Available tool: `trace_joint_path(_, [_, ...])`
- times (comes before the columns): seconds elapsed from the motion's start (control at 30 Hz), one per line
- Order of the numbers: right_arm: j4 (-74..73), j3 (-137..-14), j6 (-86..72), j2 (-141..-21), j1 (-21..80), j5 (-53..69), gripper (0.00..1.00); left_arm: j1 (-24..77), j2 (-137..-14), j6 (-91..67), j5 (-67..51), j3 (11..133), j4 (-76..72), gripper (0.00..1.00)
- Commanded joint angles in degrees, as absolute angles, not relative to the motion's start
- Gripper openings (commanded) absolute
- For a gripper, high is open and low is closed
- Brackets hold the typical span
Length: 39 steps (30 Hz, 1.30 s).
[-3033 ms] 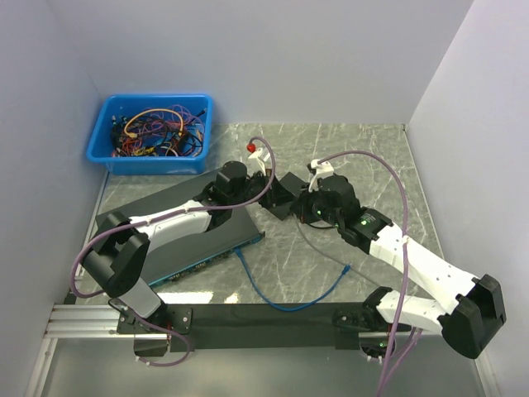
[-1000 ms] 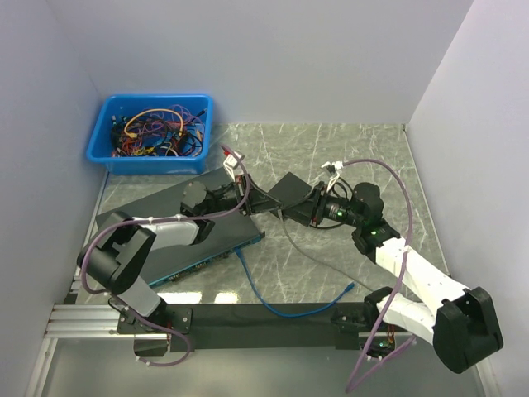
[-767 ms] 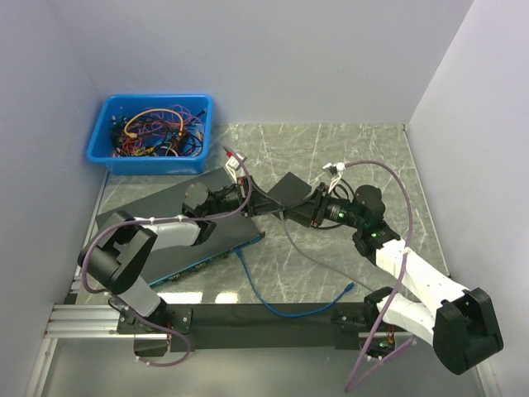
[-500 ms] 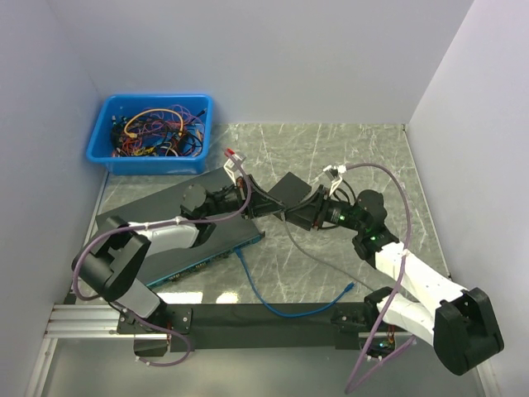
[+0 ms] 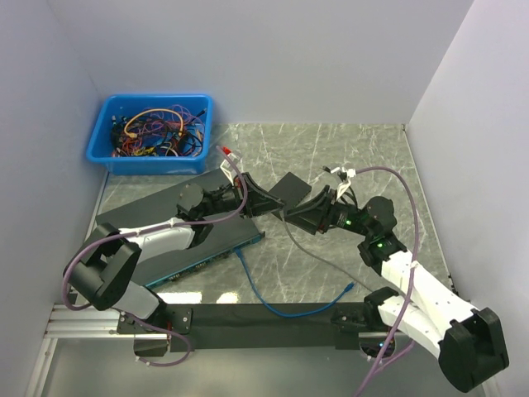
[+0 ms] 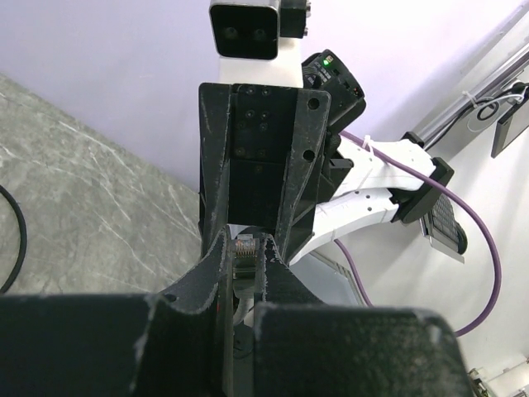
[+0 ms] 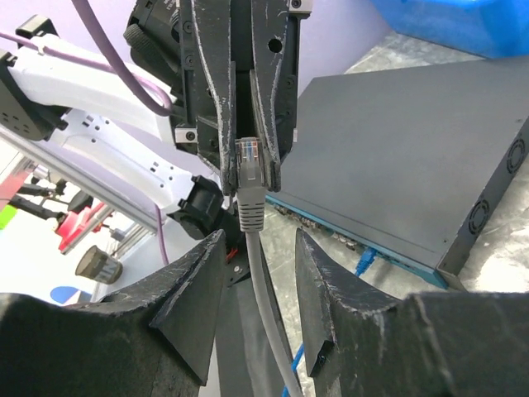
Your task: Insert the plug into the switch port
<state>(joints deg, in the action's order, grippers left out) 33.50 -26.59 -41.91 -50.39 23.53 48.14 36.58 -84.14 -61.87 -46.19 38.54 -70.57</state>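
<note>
My left gripper (image 6: 245, 248) is shut on the grey plug (image 6: 245, 266), whose gold contacts point away from the left wrist camera. In the right wrist view the plug (image 7: 250, 169) sits between the left fingers, and its grey cable (image 7: 264, 314) hangs down between my right gripper's (image 7: 259, 244) open fingers without touching them. From above, the left gripper (image 5: 263, 203) and right gripper (image 5: 291, 213) face each other tip to tip above the table, just right of the dark grey switch (image 5: 165, 219). The switch's port side (image 7: 347, 236) faces the near edge.
A blue cable (image 5: 285, 302) is plugged into the switch front and loops across the table. The grey cable (image 5: 318, 255) trails to the near right. A blue bin (image 5: 153, 132) of tangled cables stands at the back left. Walls close both sides.
The right arm has risen and its jaws stand open off the plug. The left gripper has kept hold of the plug and risen too.
</note>
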Motion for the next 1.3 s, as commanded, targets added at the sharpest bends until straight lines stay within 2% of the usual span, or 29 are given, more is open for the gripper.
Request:
trace_joint_path(0.0, [37.52, -27.07, -42.62, -50.97, 23.64, 49.65, 0.47, 36.65, -83.5, -60.73, -45.7, 39.37, -72.07, 0.0])
trace_joint_path(0.47, [38.94, -28.65, -42.72, -55.46, 25.31, 49.22, 0.45, 37.35, -86.75, -63.01, -46.49, 40.17, -76.28, 0.01])
trace_joint_path(0.83, [39.29, -28.65, -42.8, -54.23, 25.31, 47.02, 0.36, 37.53, -87.18, -62.23, -46.58, 40.78, -74.62, 0.01])
trace_joint_path(0.87, [39.29, -28.74, -42.8, -54.32, 25.31, 46.93, 0.34, 37.53, -87.27, -62.23, -46.67, 40.78, -74.71, 0.01])
trace_joint_path(0.97, [39.81, -28.74, -43.24, -54.49, 25.31, 47.02, 0.17, 37.62, -87.98, -62.49, -47.02, 41.22, -74.71, 0.01])
trace_joint_path(1.0, [39.64, -28.74, -43.33, -54.41, 25.31, 46.85, 0.09, 37.62, -88.07, -62.58, -47.2, 41.48, -74.71, 0.01])
trace_joint_path(1.07, [38.94, -28.83, -43.24, -54.23, 25.31, 46.76, 0.02, 37.62, -88.42, -62.23, -47.46, 41.57, -74.01, 0.06])
trace_joint_path(1.1, [38.33, -28.92, -42.63, -53.88, 25.31, 46.32, 0.0, 37.62, -88.42, -61.79, -47.37, 41.83, -73.48, 0.13])
trace_joint_path(1.17, [35.35, -29.26, -41.67, -53.26, 25.4, 45.36, 0.0, 37.7, -88.42, -60.47, -46.76, 42.1, -70.76, 0.22])
trace_joint_path(1.2, [34.03, -29.44, -40.36, -52.57, 25.31, 44.83, 0.0, 37.62, -88.24, -59.77, -46.5, 42.27, -69.88, 0.3])
trace_joint_path(1.27, [29.74, -29.79, -38.77, -51.51, 25.31, 42.98, 0.0, 37.62, -87.98, -57.66, -45.53, 42.54, -66.21, 0.37])
